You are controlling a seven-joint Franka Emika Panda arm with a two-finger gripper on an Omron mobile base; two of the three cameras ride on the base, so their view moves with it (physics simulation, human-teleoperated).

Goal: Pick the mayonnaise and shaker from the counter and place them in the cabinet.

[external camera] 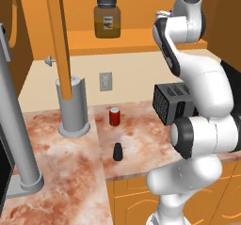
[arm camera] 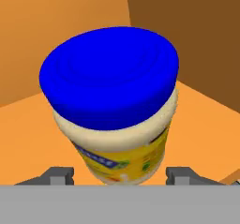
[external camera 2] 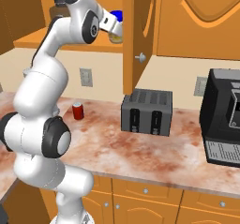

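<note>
While the arm reached up into the cabinet [external camera: 136, 40], the nearest things stayed on the marble counter [external camera: 70, 181]. Closest to the front edge stood the black shaker [external camera: 117, 151], upright and on its own. Just behind it sat a small red can [external camera: 114, 116] with a silver top, also upright, apart from the shaker. Left of the can rose a grey cylinder [external camera: 73, 107] with an orange door edge [external camera: 59, 36] crossing in front of it. A dark toaster [external camera 2: 146, 111] sat further right on the counter, and a black appliance [external camera 2: 225, 120] stood at the far right. A wall socket [external camera: 106, 81] was on the cream wall behind the can.

Higher and further back, an amber jar [external camera: 107, 18] with a dark lid stood on the orange shelf [external camera: 141, 36]. The gripper [external camera 2: 112, 28] was up at shelf level beside the open door. From the hand camera, the mayonnaise [arm camera: 115, 106], blue lid up and yellow label showing, sat upright on the orange shelf floor between the two fingertips [arm camera: 58, 175]. Fingers stood partly open on either side of the jar; a small gap showed on each side, so it was being let go.
</note>
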